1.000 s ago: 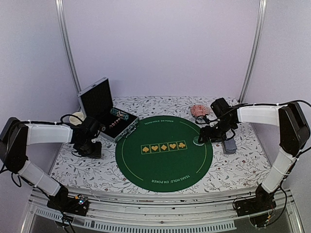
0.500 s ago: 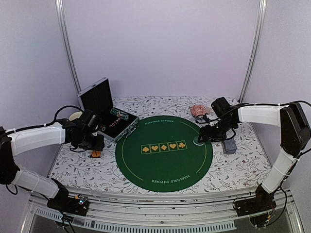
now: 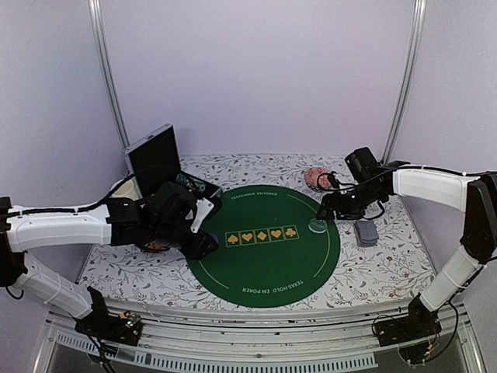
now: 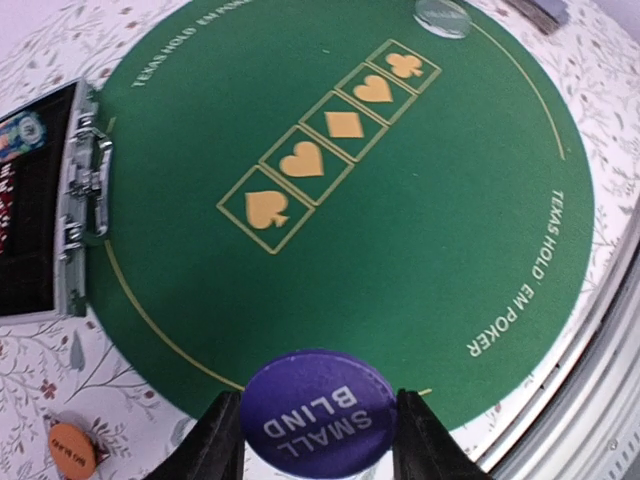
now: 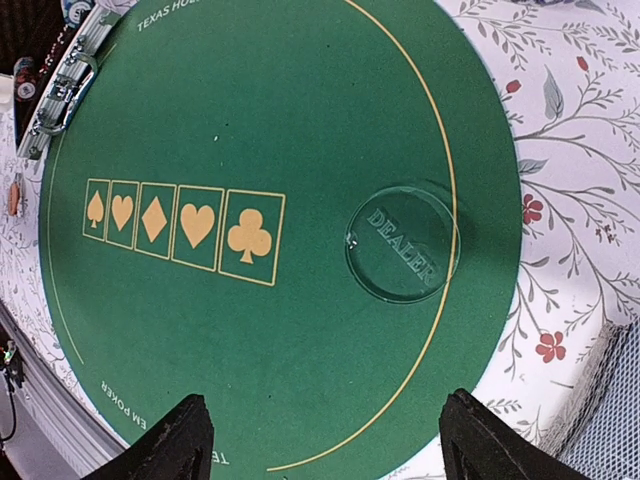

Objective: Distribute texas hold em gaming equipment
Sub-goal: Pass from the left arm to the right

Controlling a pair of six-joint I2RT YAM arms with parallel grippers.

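The purple disc [image 4: 318, 405] was clamped in the left gripper [image 4: 318, 440], low in the frame, probably meant for the green mat [image 4: 400, 250]. The right gripper [image 5: 330, 450] gaped, empty, by the dealer disc [image 5: 402, 255].

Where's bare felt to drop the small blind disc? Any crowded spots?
Free: mat near half, between suit row and near rim; also far half above the row. Crowded: left edge by case, right rim by dealer disc.
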